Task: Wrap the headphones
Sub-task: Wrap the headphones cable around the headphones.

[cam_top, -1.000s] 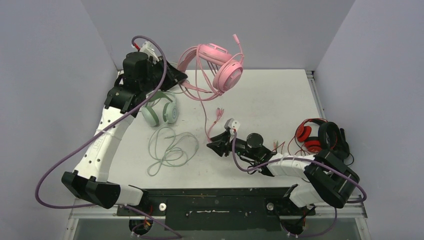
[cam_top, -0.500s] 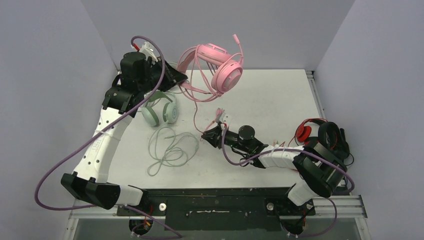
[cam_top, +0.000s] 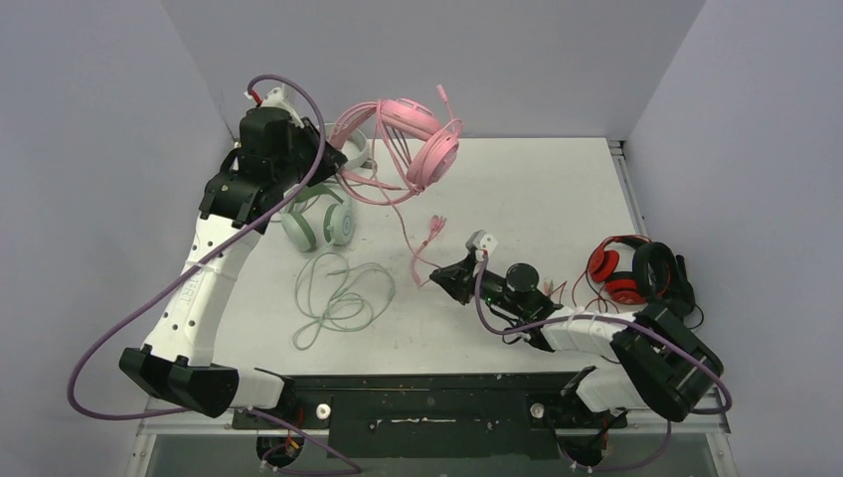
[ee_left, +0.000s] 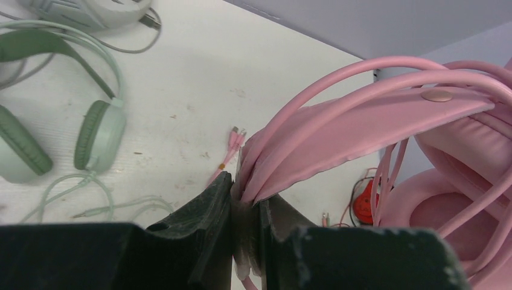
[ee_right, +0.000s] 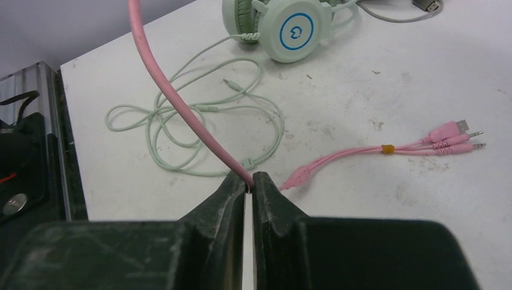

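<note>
The pink headphones point(cam_top: 422, 129) hang in the air at the back of the table, their cable wound in loops around them. My left gripper point(cam_top: 338, 159) is shut on their padded headband point(ee_left: 362, 121). The free length of pink cable point(cam_top: 410, 238) drops to my right gripper point(cam_top: 437, 277), which is shut on it well above the table point(ee_right: 181, 103). The pink plugs point(ee_right: 450, 136) lie on the table beyond. The mint green headphones point(cam_top: 323, 221) lie flat at the left with their cable point(cam_top: 338, 293) in a loose tangle. A pale grey-white headset point(ee_left: 90, 9) shows only in part.
A red and black pair of headphones point(cam_top: 636, 268) with a thin red cable lies at the table's right side, close to my right arm. Grey walls close in the left, back and right. The mint cable point(ee_right: 193, 127) lies below and to the left of my right gripper.
My right gripper has shut on the pink cable and drawn back to the right with it. My left gripper has swung the pink headphones a little to the left.
</note>
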`<state>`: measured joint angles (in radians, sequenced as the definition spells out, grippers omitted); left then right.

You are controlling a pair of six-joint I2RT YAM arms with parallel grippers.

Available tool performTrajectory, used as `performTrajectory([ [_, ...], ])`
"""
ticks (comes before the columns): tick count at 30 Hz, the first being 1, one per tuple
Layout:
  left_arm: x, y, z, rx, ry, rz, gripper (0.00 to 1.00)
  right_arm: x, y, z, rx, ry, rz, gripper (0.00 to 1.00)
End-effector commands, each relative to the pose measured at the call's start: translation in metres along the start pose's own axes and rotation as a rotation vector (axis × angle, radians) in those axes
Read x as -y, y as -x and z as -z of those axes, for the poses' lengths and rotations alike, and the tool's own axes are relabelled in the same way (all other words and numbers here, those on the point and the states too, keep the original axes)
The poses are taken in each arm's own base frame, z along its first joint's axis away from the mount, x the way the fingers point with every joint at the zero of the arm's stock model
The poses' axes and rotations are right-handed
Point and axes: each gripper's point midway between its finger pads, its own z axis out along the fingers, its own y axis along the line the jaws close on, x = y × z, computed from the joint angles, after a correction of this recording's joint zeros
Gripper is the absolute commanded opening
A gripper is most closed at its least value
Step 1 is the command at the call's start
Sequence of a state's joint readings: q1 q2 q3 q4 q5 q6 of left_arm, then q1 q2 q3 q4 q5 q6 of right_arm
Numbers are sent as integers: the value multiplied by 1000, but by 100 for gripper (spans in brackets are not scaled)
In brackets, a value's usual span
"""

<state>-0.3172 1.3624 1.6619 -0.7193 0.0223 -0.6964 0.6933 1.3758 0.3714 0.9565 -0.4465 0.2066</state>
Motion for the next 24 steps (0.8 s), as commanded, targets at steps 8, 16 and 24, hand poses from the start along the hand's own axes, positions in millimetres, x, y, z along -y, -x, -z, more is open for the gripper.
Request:
performTrajectory([
  [8,11,63,25,250,-1,-36,0,-10,-20,49,-63,-89,-91,0],
  [16,49,20,34,37,-265,-109,0,25,-4,48,-91,-152,-118,0],
  [24,76,-36,72,-103,-610,-230,0,68,35,50,-6,-80,-289,0],
])
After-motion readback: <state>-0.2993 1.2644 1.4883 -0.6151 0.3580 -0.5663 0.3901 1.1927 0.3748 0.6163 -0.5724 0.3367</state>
